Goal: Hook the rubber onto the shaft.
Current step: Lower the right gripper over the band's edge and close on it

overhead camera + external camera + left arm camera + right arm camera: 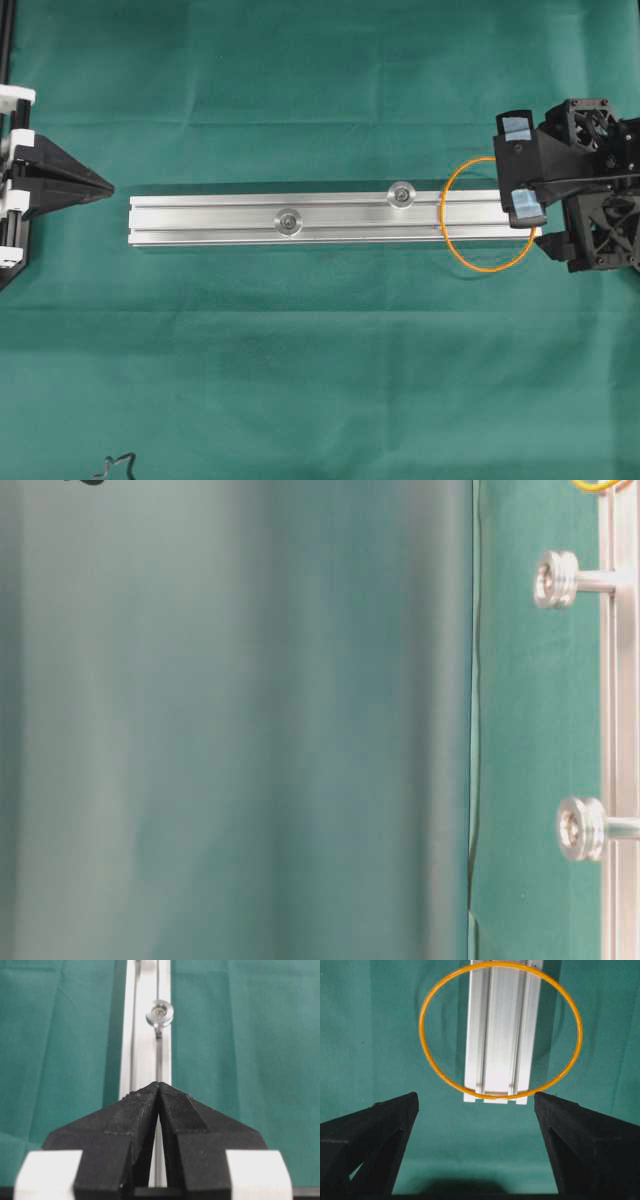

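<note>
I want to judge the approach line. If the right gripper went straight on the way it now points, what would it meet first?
Probably the rubber band: the open right gripper faces its near arc, draped over the end of the aluminium rail. Depth is unclear; it might pass just above the band.

Thin orange rubber [449, 236], a closed round loop, draped flat across the rail's three-o'clock end. Two grooved-head metal shafts stand upright on the rail: one [401, 194] near the loop, one [289, 222] toward nine o'clock.

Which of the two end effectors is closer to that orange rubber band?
Right. The right end effector hovers open at the orange rubber band; the left end effector sits shut beyond the rail's far end.
</note>
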You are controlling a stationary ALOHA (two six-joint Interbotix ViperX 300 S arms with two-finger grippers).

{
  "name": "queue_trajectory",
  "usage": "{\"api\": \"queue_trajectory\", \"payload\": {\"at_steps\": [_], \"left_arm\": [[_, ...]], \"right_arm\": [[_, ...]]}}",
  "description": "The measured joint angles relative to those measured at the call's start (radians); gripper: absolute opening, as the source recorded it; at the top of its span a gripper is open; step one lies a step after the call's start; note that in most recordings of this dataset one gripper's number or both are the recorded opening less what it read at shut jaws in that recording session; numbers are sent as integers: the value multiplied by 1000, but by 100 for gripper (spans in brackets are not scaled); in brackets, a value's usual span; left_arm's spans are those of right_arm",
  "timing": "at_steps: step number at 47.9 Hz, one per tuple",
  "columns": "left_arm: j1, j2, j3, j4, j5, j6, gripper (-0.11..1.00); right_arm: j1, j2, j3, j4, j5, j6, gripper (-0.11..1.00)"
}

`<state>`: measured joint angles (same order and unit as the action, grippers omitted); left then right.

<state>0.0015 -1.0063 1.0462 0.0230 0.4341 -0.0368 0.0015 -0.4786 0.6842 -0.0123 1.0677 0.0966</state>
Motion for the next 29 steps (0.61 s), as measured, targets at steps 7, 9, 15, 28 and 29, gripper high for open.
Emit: {"api": "queue_trajectory", "payload": {"at_steps": [7,9,15,28,29], "left_arm": [[0,0,0,0,2,0,2],[0,0,0,0,2,0,2],[-2,0,0,0,2,0,2],[-2,0,0,0,2,0,2],[-2,0,0,0,2,0,2]], "right_arm": [[0,5,0,0,-2,0,98],[0,8,-2,2,0,0,98],[2,15,-2,8,-2,0,98],[35,48,8,15,-63,6,98],[37,51,9,15,-69,6,98]]}}
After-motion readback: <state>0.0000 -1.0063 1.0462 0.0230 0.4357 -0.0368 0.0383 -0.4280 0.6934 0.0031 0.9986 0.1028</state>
